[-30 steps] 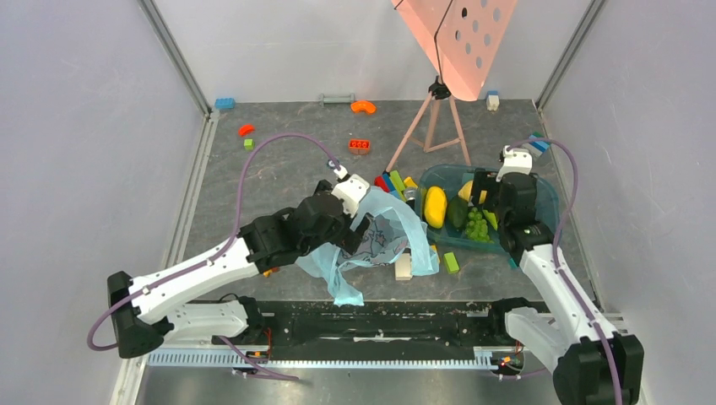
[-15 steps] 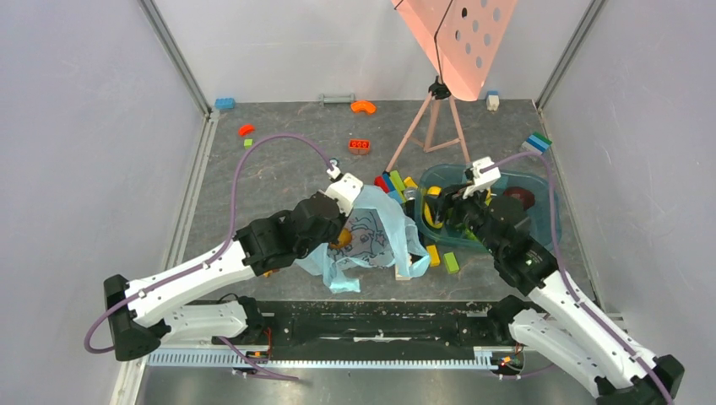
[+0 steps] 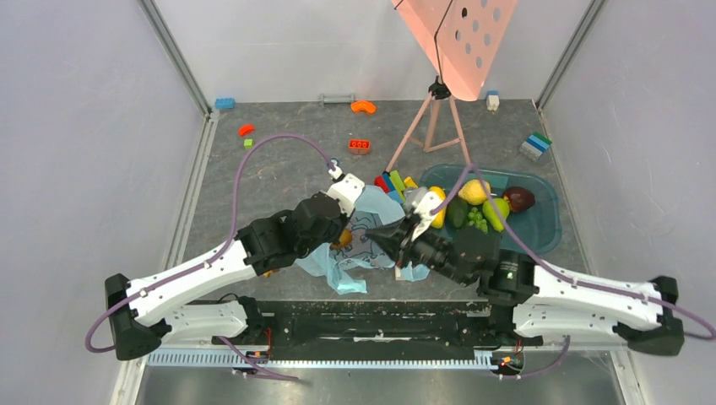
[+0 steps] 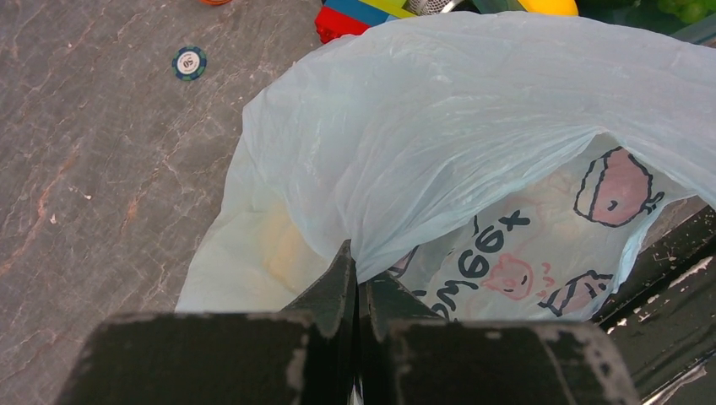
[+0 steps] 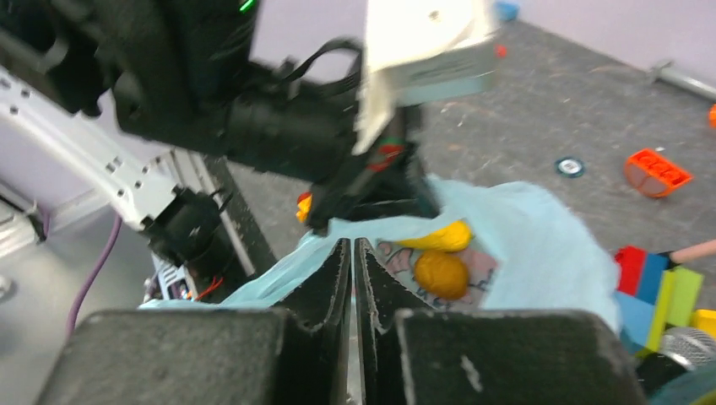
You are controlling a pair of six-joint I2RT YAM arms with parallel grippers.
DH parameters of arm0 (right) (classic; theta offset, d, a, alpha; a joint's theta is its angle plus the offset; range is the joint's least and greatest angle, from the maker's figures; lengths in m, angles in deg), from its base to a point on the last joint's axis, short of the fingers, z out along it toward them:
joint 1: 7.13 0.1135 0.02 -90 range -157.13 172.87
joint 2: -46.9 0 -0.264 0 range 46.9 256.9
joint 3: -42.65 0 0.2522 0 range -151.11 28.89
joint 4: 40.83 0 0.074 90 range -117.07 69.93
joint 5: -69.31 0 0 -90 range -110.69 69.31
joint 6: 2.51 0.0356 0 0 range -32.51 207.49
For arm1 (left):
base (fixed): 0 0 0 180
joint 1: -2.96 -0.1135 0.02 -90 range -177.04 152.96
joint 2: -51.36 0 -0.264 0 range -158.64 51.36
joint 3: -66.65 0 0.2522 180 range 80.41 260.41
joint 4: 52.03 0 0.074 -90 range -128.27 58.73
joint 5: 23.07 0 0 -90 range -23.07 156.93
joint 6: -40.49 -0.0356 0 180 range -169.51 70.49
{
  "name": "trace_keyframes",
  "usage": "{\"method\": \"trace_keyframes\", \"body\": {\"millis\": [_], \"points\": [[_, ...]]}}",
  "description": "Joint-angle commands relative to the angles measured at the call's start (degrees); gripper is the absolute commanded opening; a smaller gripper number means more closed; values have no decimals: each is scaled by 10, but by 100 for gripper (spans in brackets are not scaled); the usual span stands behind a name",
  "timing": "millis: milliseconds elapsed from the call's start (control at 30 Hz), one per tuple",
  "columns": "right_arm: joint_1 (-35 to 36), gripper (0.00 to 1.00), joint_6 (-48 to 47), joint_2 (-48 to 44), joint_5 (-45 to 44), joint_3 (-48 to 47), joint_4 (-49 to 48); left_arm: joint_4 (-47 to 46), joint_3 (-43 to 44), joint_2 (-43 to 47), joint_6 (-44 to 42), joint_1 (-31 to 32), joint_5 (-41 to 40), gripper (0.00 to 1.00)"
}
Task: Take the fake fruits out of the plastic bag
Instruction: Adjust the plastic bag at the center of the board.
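Two robot arms meet at the centre of the overhead view, above a grey stone-patterned table (image 3: 279, 160). The plastic bag (image 3: 376, 226), light blue and crumpled, lies between them just left of centre, its mouth open and its cartoon print showing. The left gripper (image 4: 355, 253), at bottom centre of its own wrist view, has its fingers clenched on a fold of the bag's rim. The right gripper (image 5: 352, 245), reaching in from the lower right, has its fingers pressed together, empty, in the air above the bag, facing the left arm's dark wrist.

Right of centre in the overhead view sits a teal tub (image 3: 545, 224) holding a lemon (image 3: 474, 191), a green pear (image 3: 496, 213), a maroon plum-like fruit (image 3: 518, 199) and green grapes (image 3: 478, 222).

Inside the bag, at centre of the right wrist view, a small orange (image 5: 441, 272) rests just below a yellow fruit (image 5: 436, 236). Coloured toy bricks (image 3: 393, 181) lie between bag and tub. A small round disc (image 4: 189, 62) sits on the table, upper left in the left wrist view.
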Motion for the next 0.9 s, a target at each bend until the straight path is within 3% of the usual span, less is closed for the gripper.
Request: {"method": "trace_keyframes", "body": {"millis": [0,100,233,333,467,733,867], "points": [[97,5,-16,45,-147,3,-31,-17,26,-3,8,-1,15,2],[151,4,-25,70,-232,28,-61,-16,31,-3,8,-3,23,2],[193,4,-49,124,-251,52,-125,-16,35,-4,9,-7,34,2],[212,6,-86,162,-255,87,-229,-19,36,-7,12,-10,47,2],[212,6,-111,214,-211,109,-352,-20,34,-6,17,-12,57,2],[212,8,-121,319,-111,105,-466,-20,22,7,16,-23,82,2],[212,9,-131,360,-64,92,-476,-21,16,16,17,-28,90,2]]}}
